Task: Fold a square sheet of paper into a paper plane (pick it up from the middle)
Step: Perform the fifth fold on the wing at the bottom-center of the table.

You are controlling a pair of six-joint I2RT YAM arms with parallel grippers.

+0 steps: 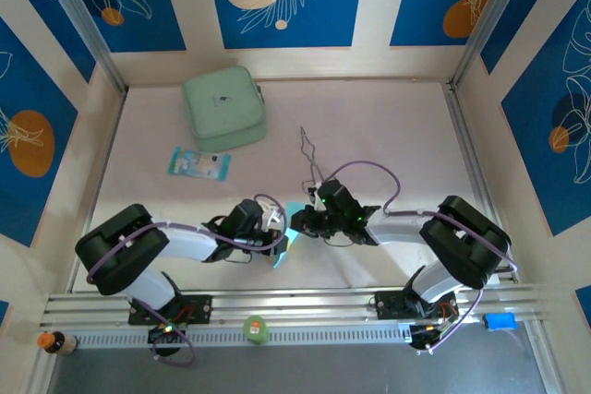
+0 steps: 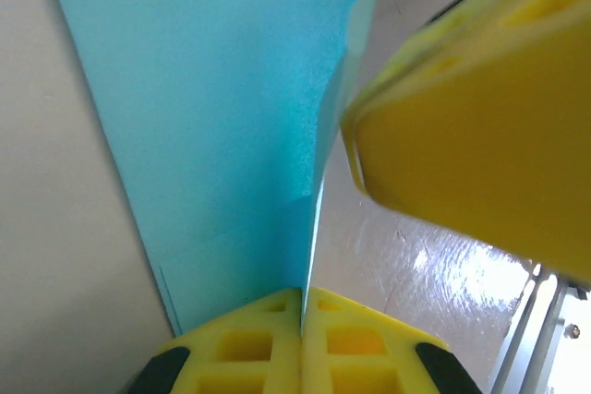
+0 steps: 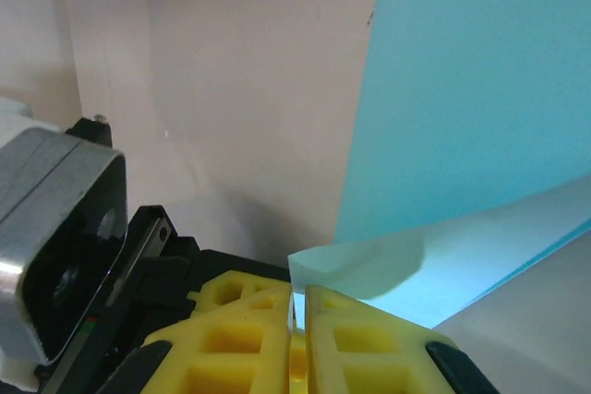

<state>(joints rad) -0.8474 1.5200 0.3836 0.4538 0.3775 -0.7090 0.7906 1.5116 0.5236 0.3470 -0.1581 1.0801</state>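
The cyan sheet of paper (image 1: pixel 290 239) is folded and hangs between the two grippers near the table's front middle. My left gripper (image 1: pixel 278 229) is shut on a lengthwise fold of it; in the left wrist view the paper (image 2: pixel 231 117) rises out of the closed yellow pads (image 2: pixel 268 339) and widens away from them. My right gripper (image 1: pixel 301 221) meets it from the right. In the right wrist view a pale curled edge of the paper (image 3: pixel 462 89) sits in the narrow slit of that gripper (image 3: pixel 297 300). One of its yellow fingers (image 2: pixel 480 108) looms close in the left wrist view.
A mint-green case (image 1: pixel 224 108) stands at the back left, with a blue-and-white packet (image 1: pixel 199 163) in front of it. Metal tongs (image 1: pixel 309 149) lie just behind the grippers. The left arm's grey housing (image 3: pixel 55 228) is close beside the right gripper.
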